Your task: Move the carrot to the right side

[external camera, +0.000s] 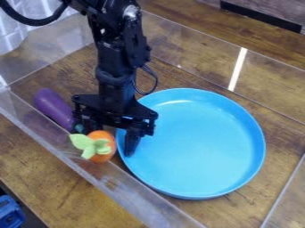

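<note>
Probably lab mock-up: wooden tabletop (209,55), clear plastic barrier (119,183), black robot arm (113,53).

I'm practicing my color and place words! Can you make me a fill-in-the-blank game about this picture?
The big round plate is colored ____.
The carrot is orange, with a leafy top that is ____.
The long toy eggplant is colored ____.
The table is made of ____.

Missing words: blue; green; purple; wood

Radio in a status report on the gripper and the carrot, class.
Gripper low at carrot, grip unclear. Carrot at left edge of blue plate, leafy top toward camera. Plate lies directly to its right.
</note>
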Available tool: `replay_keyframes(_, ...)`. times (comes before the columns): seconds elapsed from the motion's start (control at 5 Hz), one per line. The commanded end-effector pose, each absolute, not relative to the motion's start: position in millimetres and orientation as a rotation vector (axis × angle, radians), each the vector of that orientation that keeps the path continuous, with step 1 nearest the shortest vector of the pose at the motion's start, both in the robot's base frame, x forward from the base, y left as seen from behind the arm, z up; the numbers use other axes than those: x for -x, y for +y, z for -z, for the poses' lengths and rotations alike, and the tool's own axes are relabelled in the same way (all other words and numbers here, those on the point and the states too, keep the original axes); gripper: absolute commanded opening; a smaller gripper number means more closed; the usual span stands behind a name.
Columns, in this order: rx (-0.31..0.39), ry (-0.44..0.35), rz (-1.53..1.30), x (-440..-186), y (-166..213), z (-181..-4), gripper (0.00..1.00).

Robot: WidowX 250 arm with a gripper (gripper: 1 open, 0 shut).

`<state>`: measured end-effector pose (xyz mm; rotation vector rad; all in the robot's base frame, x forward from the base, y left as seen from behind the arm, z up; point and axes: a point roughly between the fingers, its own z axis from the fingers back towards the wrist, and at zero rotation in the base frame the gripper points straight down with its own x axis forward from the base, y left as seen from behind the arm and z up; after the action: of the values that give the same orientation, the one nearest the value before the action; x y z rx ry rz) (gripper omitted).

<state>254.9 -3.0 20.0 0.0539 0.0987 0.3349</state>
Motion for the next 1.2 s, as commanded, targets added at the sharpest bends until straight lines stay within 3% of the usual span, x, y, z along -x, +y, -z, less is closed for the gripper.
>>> replay_keyframes(0.0,-0.065,0.1,-0.313,-255.7,-9.0,-19.9,1.0)
replay_keyframes(0.2,-0.069,0.097,-0.297,-257.1,-10.4,-23.8,0.0)
replay_keyframes(1.0,-0.092,0.083,-0.224,-264.1,-18.0,-42.2,0.0)
